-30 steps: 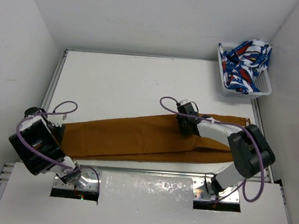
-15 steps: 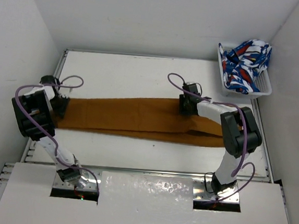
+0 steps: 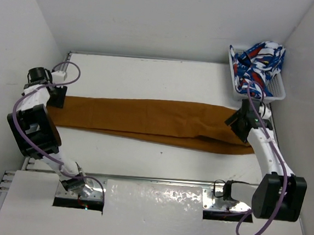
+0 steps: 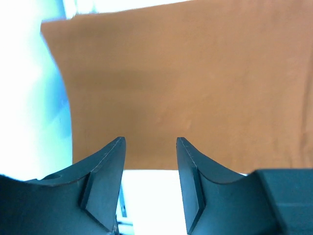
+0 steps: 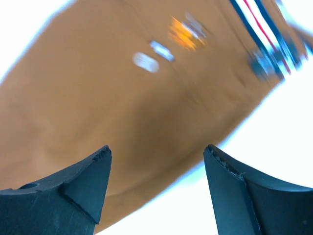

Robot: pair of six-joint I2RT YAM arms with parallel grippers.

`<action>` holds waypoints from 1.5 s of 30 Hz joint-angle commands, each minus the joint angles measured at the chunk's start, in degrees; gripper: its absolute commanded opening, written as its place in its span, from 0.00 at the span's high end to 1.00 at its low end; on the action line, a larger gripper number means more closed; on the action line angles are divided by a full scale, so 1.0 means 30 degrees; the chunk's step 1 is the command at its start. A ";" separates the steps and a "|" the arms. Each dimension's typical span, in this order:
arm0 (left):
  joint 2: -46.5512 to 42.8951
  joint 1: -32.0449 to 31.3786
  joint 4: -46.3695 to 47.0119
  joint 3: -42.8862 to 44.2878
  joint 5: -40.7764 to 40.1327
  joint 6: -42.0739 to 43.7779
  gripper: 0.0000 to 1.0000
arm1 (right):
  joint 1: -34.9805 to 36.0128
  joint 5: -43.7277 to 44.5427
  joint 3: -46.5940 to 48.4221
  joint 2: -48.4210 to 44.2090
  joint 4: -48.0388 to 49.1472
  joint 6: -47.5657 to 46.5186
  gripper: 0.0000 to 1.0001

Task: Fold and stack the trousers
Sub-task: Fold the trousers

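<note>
Zero folds across the length are made so far: the trousers (image 3: 151, 120) lie at full length across the middle of the bench (image 3: 149, 75), flat, running from the left edge almost to the right edge. Only one long strip of fabric shows, with a seam line opening toward the right end, so the two legs probably lie one on the other; that lengthwise fold is judged done, not seen outright. The waistband (image 5: 266, 34), with its striped inner edge, is at the right end, and the leg hems (image 3: 56, 111) are at the left end.

Left jaws: over the hem end, fingers apart, with nothing between them. The left wrist view shows fabric and bare bench through the gap.

Right jaws: over the waistband end, set wide apart, gripping nothing. The right wrist view shows the cloth below them and clear of both fingers.

Remaining work, as judged from this layout:
1. Grip one end, or both ends, of the garment.
2. Fold it across its length, one or more times, into a compact bundle.
3. Set the bundle at the stacking place. No stack shows on the bench.

Containers: one white basket (image 3: 281, 95) stands at the far right corner of the bench, near the waistband end but apart from it. It holds blue, white and red patterned clothes (image 3: 258, 60), heaped loosely and rising above the rim. No part of the trousers is in it.
</note>
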 commanded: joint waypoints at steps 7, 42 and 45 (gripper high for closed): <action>0.0163 0.1402 0.0289 -0.1501 -0.0447 0.0335 0.55 | -0.1413 -0.0700 -0.1187 0.2211 -0.0255 0.4950 0.26; 0.5200 0.1929 0.3073 -0.0624 -0.2029 0.1068 0.61 | -0.2204 0.2992 0.1395 -0.0245 -0.3853 -0.3339 1.00; 0.5379 0.2017 0.3101 -0.0476 -0.2029 0.1126 0.62 | -0.2204 0.2088 -0.0244 -0.1123 -0.4209 -0.3077 1.00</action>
